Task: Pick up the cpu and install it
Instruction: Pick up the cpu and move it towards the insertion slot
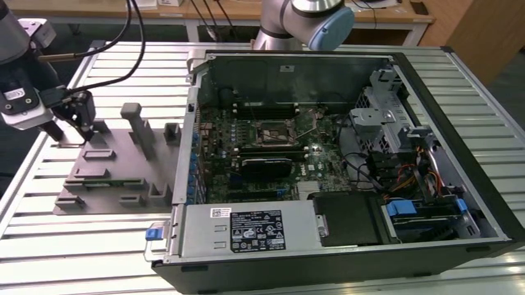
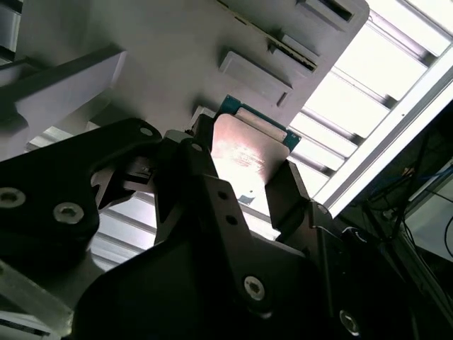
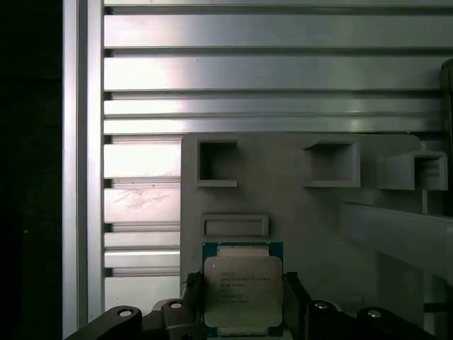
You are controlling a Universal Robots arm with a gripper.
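Light, stiff but fragile, the cpu (image 3: 243, 290) seems pinched by its opposite rim edges in the end effector (image 3: 242, 285).

Item: the cpu (image 3: 243, 289), one small, flat, square chip, seen in both wrist views.
Top: a silvery-grey metal plate with rounded corners and small dark print on it. In the second wrist view it catches a bright sheen.
Rim: a thin green board edge frames the plate, clearest on the side nearest the raised block.
Pose: flat, plate side up, its edges square to the grey fixture.
Place: over the grey fixture (image 3: 297, 212), near one of its edges and just beside a low rectangular raised block (image 3: 235, 226).
Contact: it is lifted off the fixture.
Task state: not yet installed, well apart from the open computer case (image 1: 328, 74).
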